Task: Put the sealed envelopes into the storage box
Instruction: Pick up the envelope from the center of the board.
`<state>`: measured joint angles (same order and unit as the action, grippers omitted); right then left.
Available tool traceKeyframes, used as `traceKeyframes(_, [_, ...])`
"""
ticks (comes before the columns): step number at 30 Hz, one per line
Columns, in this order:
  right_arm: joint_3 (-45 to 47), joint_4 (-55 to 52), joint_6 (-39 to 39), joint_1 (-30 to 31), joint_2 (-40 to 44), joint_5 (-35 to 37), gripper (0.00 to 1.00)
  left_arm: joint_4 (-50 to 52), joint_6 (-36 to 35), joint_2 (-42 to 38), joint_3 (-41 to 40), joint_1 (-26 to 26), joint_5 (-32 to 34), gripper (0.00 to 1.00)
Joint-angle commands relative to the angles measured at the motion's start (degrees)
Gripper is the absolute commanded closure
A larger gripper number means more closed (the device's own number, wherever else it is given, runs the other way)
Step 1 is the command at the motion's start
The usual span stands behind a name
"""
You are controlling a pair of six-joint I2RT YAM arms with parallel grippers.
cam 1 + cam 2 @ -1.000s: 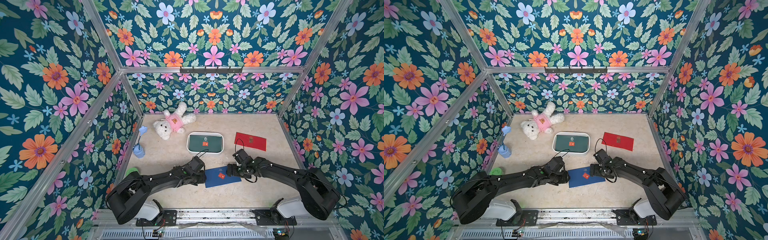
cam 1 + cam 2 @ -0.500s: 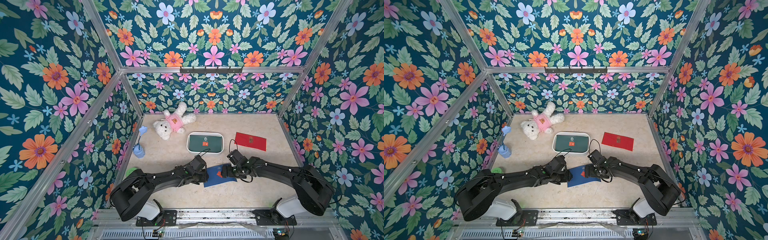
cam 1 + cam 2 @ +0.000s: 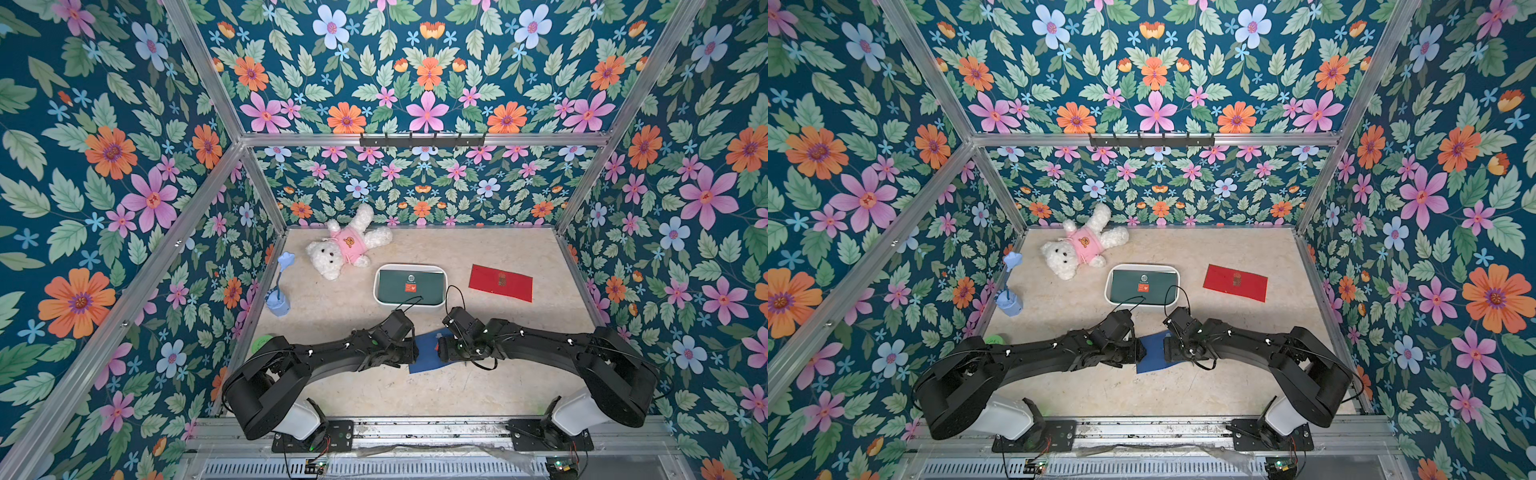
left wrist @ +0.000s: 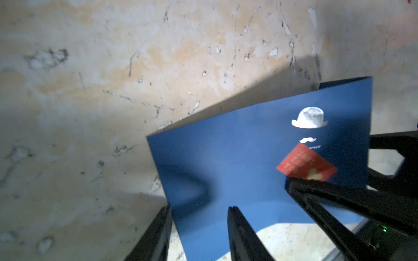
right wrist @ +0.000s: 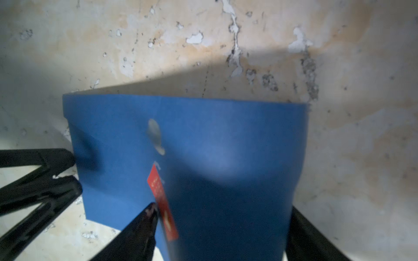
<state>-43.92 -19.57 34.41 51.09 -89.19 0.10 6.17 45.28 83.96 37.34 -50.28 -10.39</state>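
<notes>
we see a beige marbled table (image 3: 478, 249) with the two black arms reaching in from the near edge and meeting at the middle. toward the far side sits the storage box (image 3: 375, 286), white, shallow and round-cornered, and a dark green envelope (image 3: 390, 282) with a small red seal lies flat inside it, nearly filling it. to the right of the box, apart from it, a red envelope (image 3: 500, 282) lies flat on the table.

nearer than the box, the navy envelope (image 3: 427, 351) lies between the two grippers, tilted and bowed, its shadow falling on the table below. it bears a silver hat and moustache print (image 4: 309, 117) and a red sticker (image 4: 305, 166) reading "just for you".

the left gripper (image 4: 199, 210) has its jaws partly apart astride the envelope's left edge, one finger on each face, and we judge it not to be holding the sheet. the right gripper (image 5: 222, 210) stands wide, one finger by the sticker and one behind the paper, closing on the envelope and bowing it up between them.
</notes>
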Motion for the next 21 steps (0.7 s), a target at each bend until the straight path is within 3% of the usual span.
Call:
traceKeyframes(1, [1.9,-3.7,0.5,0.4,-0.8,-2.1,0.18,5.9,-6.7,-1.0,3.0,1.4,-0.6,0.53])
traceKeyframes(6, [4.0,-1.9,-1.0,0.4,1.5,-2.0,0.18,9.7,-27.4,-0.1,9.3,4.6,-8.7,0.54])
traceKeyframes(9, [4.5,-1.9,-2.1,0.4,1.5,-1.4,0.18,11.9,-36.2,3.6,13.1,5.6,-11.2,0.56])
traceKeyframes(21, [6.4,0.9,-3.0,0.4,1.4,-2.7,0.19,7.4,-48.8,14.3,22.5,7.9,-20.8,0.51])
